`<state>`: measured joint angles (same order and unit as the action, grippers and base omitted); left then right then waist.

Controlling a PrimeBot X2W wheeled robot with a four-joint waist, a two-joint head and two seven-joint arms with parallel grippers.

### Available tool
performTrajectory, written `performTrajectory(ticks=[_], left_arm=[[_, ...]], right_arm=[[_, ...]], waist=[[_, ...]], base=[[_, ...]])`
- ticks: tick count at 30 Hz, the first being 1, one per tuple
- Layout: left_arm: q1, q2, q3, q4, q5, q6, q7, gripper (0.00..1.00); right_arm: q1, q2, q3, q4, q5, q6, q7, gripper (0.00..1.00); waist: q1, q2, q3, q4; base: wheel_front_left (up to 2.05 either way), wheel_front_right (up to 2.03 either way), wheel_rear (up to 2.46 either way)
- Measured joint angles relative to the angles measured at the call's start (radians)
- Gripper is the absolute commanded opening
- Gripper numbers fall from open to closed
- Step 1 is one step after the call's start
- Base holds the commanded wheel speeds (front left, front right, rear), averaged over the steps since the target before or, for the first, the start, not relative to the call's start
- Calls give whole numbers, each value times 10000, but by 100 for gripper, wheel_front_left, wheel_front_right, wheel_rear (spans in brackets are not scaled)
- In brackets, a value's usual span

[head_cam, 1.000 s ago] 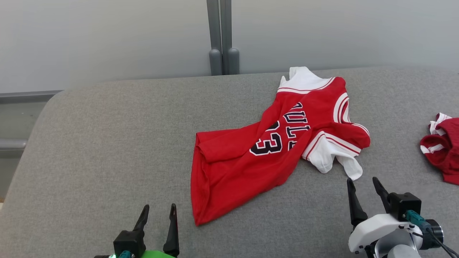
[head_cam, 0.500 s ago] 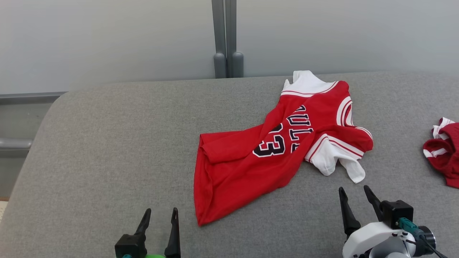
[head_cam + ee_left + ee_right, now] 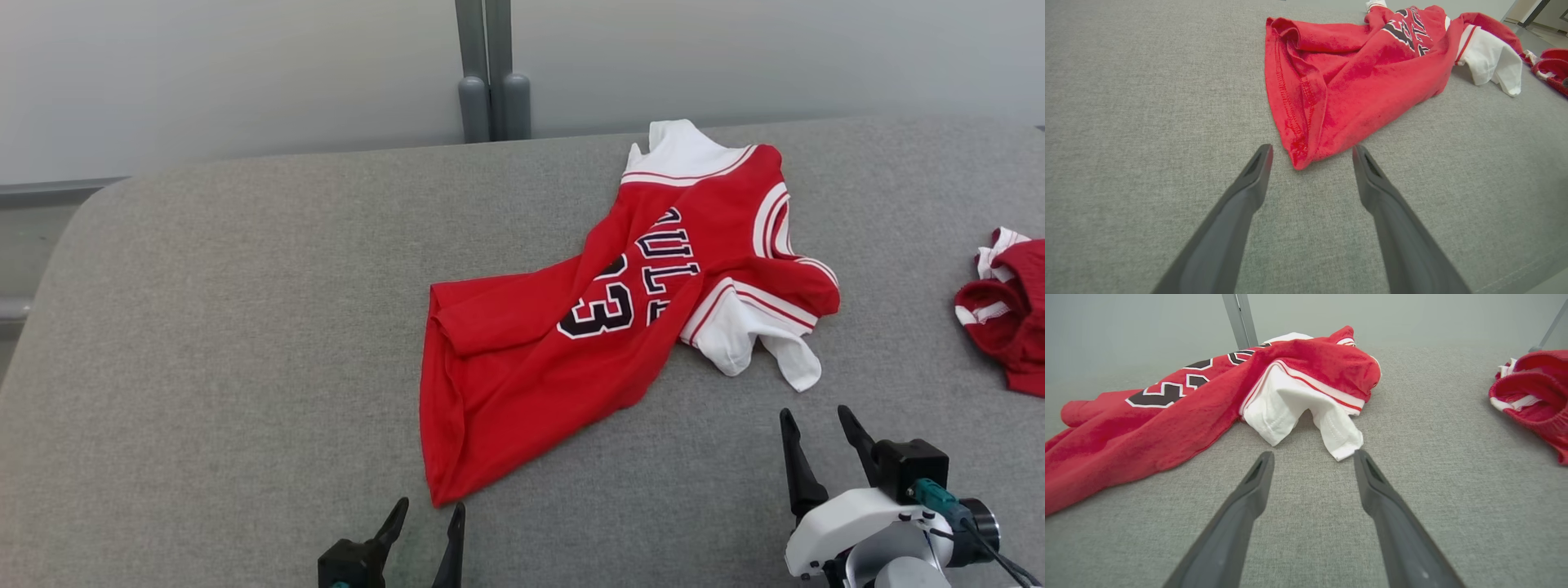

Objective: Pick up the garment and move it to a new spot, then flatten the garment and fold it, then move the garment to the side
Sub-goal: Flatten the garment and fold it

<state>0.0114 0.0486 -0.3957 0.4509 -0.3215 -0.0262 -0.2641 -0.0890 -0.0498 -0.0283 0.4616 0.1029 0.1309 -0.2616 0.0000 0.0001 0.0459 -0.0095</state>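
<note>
Holding: nothing. My left fingers [image 3: 431, 506] are spread wide with nothing between them, and my right fingers [image 3: 814, 412] are spread just as wide and grip nothing.
Left side: I am low at the near edge of the bench [image 3: 204, 327], tips pointing away from me. In the left wrist view the nearest hem corner of the jersey [image 3: 522, 359] lies in the gap between my two tips. I cannot tell whether it touches either one.
Right side: my tips point at the white sleeve [image 3: 735, 343]. In the right wrist view its loose end lies just beside my right-hand tip, apart from the other.
Jersey: red, lying crumpled on the bench, right of centre. It runs slantwise from the hem corner near my left fingers up to the collar at the far right. The body is creased, with a fold along the left hem.
Lettering: a black, white-edged 33 faces up, with letters above it partly lost in a crease.
Trim: white shoulder panel at the far end, with red and white stripes along the armholes.
Second garment [image 3: 1008, 318]: red with white stripes, bunched at the right edge of the bench, well apart from the jersey.
Bench: grey woven fabric, with a rounded far-left corner.
Behind: a pale wall [image 3: 245, 73] with two grey posts [image 3: 487, 90] side by side.
</note>
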Motion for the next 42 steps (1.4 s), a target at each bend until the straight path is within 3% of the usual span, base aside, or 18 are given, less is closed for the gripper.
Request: performTrajectory(ticks=[14, 15, 16, 17, 18, 19, 20, 21, 22, 23, 42], left_arm=[[-500, 0, -8, 378, -117, 173, 0, 100], [-523, 0, -8, 384, -121, 173, 0, 96], [-556, 0, 0, 397, -151, 171, 0, 87], [-578, 0, 6, 414, -222, 171, 0, 71], [-590, 0, 10, 418, -253, 171, 0, 65], [-601, 0, 15, 414, -318, 167, 0, 50], [-615, 0, 15, 418, -332, 161, 0, 44], [-637, 0, 10, 422, -345, 150, 0, 28], [-663, 0, 8, 435, -376, 125, 0, 19], [-683, 0, 8, 453, -399, 125, 0, 0], [-828, 0, 656, 134, -514, -109, 0, 0]], right_arm=[[-373, 0, -138, -33, -31, 0, 0, 100], [-411, 0, -142, -35, -29, 0, 0, 100], [-448, 0, -148, -35, -29, 0, 0, 100], [-469, 0, -155, -35, -29, 0, 0, 100], [-483, 0, -161, -35, -27, 0, 0, 100], [-504, 0, -167, -40, -25, 0, 0, 100], [-533, 0, -173, -48, -23, 0, -2, 100], [-565, 0, -184, -58, -23, 0, 0, 100], [-597, 0, -198, -71, -23, 0, -2, 100], [-608, 0, -217, -79, -21, 0, 0, 100], [-1294, 2, -796, 533, 88, 0, 0, 100]], waist=[[0, 0, 761, -396], [0, 0, 796, -398], [0, 0, 838, -399], [0, 0, 875, -398], [0, 0, 904, -399], [0, 0, 939, -399], [0, 0, 971, -397], [0, 0, 996, -395], [0, 0, 1023, -391], [0, 0, 1046, -386], [0, 0, 1452, 10]], base=[[0, 0, 0], [0, 0, 0], [0, 0, 0], [0, 0, 0], [0, 0, 0], [0, 0, 0], [0, 0, 0], [0, 0, 0], [0, 0, 0], [0, 0, 0], [0, 0, 0]])
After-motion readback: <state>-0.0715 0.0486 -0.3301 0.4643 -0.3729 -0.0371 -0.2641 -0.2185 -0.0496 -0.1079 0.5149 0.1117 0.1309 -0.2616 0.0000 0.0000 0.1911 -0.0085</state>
